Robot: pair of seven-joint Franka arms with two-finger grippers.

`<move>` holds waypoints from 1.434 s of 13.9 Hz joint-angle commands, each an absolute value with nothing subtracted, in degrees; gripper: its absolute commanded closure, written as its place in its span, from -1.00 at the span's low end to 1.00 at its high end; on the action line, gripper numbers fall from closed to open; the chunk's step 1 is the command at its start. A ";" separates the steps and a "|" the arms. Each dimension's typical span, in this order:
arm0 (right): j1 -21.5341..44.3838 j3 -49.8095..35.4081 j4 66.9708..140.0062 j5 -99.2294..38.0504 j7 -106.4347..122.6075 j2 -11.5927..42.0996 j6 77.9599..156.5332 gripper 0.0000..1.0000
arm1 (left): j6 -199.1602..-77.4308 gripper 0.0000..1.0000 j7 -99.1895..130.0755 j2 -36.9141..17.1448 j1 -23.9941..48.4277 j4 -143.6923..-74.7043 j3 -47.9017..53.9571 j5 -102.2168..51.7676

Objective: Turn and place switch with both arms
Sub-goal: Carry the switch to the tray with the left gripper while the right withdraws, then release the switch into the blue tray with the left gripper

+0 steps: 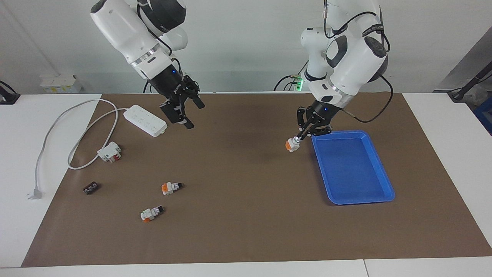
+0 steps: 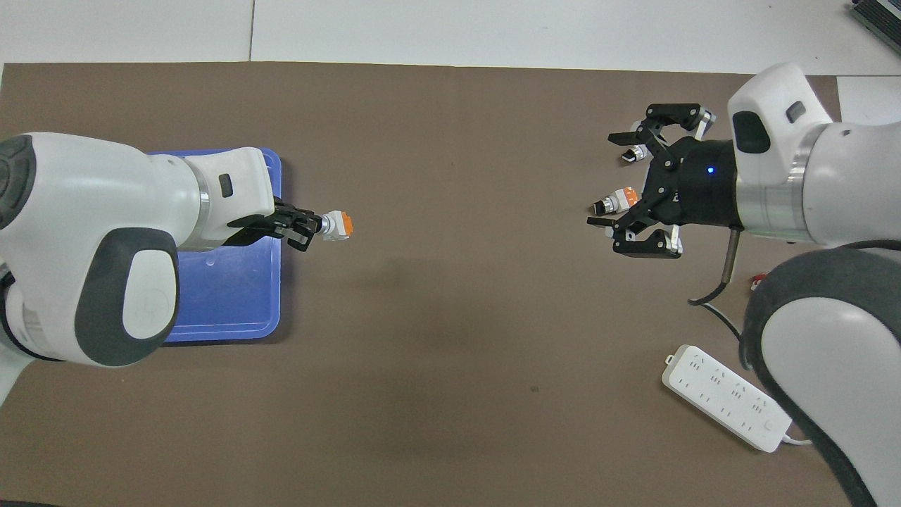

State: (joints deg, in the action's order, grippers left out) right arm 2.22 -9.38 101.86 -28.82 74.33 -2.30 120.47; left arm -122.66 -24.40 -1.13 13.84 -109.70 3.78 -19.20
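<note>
Left gripper (image 1: 295, 141) is clamped on the switch (image 1: 291, 145), holding it by the knob end; the white-and-orange body sticks out past the fingertips. It hangs in the air just off the blue tray (image 1: 378, 165), beside the tray's long edge that faces the middle of the mat, near the middle of that edge.

Key relation: the tray lies on the wrist side of the switch, toward the left arm's end of the table. The switch's long axis runs in line with the fingers, body pointing away from the tray and tilted down. My read: the turn is done and placing is what's left, a short sideways carry over the rim, then a release. The tray looks empty, so there is plenty of room; only the rim needs clearing.

Right gripper (image 1: 187, 110) has its fingers spread, holds nothing, and is high over the mat near the spare switches, well apart from the switch. Two spare switches (image 1: 171, 187) lie at that end of the mat.
</note>
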 commanded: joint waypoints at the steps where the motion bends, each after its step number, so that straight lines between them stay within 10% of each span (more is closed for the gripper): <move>1: 1.23 -10.11 100.37 -24.19 69.54 -1.49 120.14 -1.00 | -119.28 1.00 -21.97 -1.93 9.51 -108.11 3.87 -13.29; 13: 2.46 -10.55 99.40 -8.17 39.82 -1.49 119.71 -1.00 | -114.87 1.00 -18.90 1.32 -1.93 -115.32 3.96 3.34; 17: 1.94 -10.28 99.32 -8.00 39.46 -1.05 119.62 -1.00 | -114.00 -0.56 -18.72 -0.08 -0.97 -111.20 4.04 3.43; 20: 1.06 -9.85 99.23 -8.00 36.75 -1.40 119.27 -1.00 | -109.79 -0.78 -18.63 -2.01 0.08 -104.35 4.13 3.43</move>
State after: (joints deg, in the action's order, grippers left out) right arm 1.96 -9.72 100.43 -9.56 39.94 -1.66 120.45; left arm -113.73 -19.89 -0.38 -0.99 -109.69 4.18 1.96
